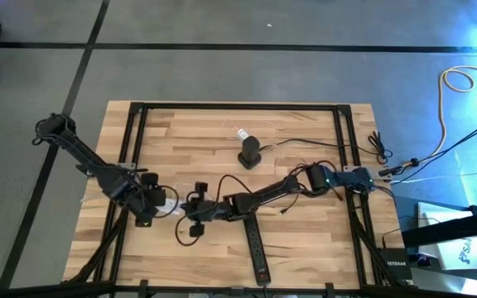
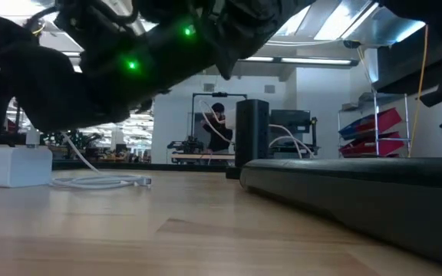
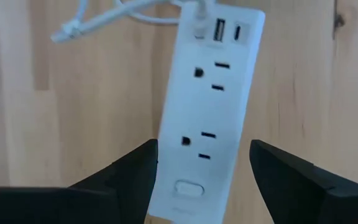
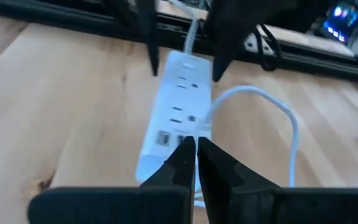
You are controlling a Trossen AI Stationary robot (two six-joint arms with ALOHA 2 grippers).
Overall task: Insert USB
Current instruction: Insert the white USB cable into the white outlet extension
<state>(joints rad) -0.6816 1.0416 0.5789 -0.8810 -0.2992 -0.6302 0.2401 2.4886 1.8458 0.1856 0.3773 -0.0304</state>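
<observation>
A white power strip (image 3: 204, 106) lies flat on the wooden table (image 1: 296, 124) at the left (image 1: 167, 199), with its USB ports (image 3: 219, 30) at the end toward the table's right. A white cable's plug (image 3: 199, 22) sits at the outermost port, and the cable (image 4: 278, 118) loops away over the table. My left gripper (image 3: 204, 146) is open and points down over the strip's switch end, one finger on each long side. My right gripper (image 4: 196, 143) is shut. It reaches in low from the table's right, with its tips near the strip's USB end (image 1: 187, 207). My right gripper's shut fingertips (image 4: 188, 149) hover above and short of the cable's plug (image 4: 205, 127) on the strip's USB end. They slant down from the table's right. The tips touch neither the plug nor the strip.
A long black power strip (image 1: 257, 244) lies near the table's front edge, just right of my right gripper. A black upright block (image 1: 249, 151) with cords stands farther back. Black frame rails (image 1: 131, 132) run along the table's sides. A person shows in the room behind (image 2: 219, 123).
</observation>
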